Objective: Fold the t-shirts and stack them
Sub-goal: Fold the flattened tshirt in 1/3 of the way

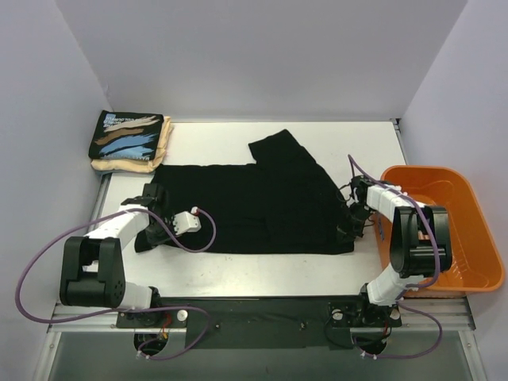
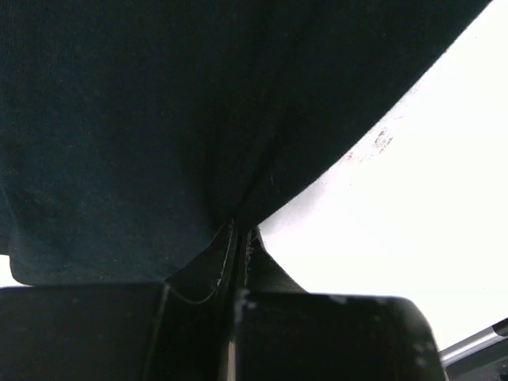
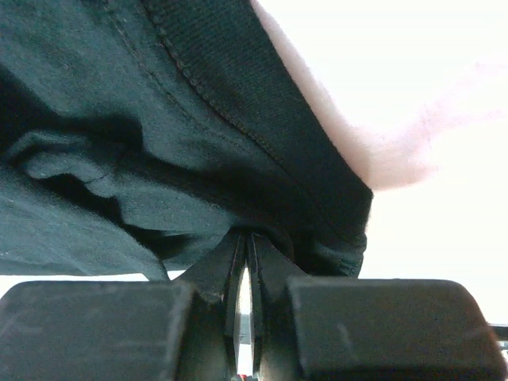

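Observation:
A plain black t-shirt (image 1: 254,205) lies spread across the middle of the white table (image 1: 262,270), one sleeve pointing to the back. My left gripper (image 1: 151,232) is shut on its left edge, and in the left wrist view the cloth (image 2: 143,119) bunches into the left gripper's closed tips (image 2: 238,230). At the shirt's right edge my right gripper (image 1: 347,232) pinches the hem, and the right wrist view shows dark fabric (image 3: 159,151) gathered at the right gripper's tips (image 3: 248,234). Two folded t-shirts sit stacked at the back left, the black printed one (image 1: 127,136) on top of the cream one (image 1: 139,164).
An orange plastic basket (image 1: 468,230) stands at the right edge of the table, close to the right arm. White walls enclose the table on three sides.

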Available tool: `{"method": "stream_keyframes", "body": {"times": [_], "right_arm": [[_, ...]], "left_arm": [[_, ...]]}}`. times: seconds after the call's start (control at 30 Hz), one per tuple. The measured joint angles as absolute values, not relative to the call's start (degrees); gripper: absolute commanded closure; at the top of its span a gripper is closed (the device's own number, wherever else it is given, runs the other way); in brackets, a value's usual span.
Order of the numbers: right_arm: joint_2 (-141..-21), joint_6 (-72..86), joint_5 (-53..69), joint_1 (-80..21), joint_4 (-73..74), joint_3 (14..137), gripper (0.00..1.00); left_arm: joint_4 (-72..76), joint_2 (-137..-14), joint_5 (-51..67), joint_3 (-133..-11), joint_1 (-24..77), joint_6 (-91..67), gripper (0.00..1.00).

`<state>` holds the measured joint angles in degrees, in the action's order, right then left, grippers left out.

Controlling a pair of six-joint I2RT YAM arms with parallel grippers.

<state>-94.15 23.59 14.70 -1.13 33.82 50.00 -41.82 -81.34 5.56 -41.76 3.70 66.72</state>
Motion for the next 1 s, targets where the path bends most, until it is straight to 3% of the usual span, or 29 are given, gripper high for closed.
{"method": "stream_keyframes", "body": {"times": [0.67, 0.7, 0.77, 0.87, 0.93, 1.0], "right_arm": [[-88.4, 25.6, 13.5, -0.7, 47.9, 43.5, 1.00], [-88.4, 25.6, 13.5, -0.7, 48.8, 43.5, 1.00], [-88.4, 25.6, 13.5, -1.1, 50.1, 43.5, 1.00], [-88.4, 25.9, 13.5, -2.2, 51.4, 43.0, 0.99], [-88.2, 26.0, 13.6, -2.8, 52.0, 42.5, 0.93], [-87.8, 25.7, 14.3, -3.6, 53.3, 42.5, 0.86]], "left_arm": [[-67.1, -69.3, 6.7, -41.0, 6.4, 77.7, 0.99], [-67.9, -68.8, 6.4, -40.9, 6.9, 78.4, 0.95], [-68.8, -68.0, 5.7, -40.6, 7.4, 79.7, 0.77], [-69.9, -67.7, 4.7, -40.3, 7.9, 80.9, 0.38], [-70.4, -67.8, 3.6, -40.3, 8.4, 81.1, 0.30], [-70.5, -68.2, 2.0, -40.3, 8.6, 80.5, 0.28]]}}
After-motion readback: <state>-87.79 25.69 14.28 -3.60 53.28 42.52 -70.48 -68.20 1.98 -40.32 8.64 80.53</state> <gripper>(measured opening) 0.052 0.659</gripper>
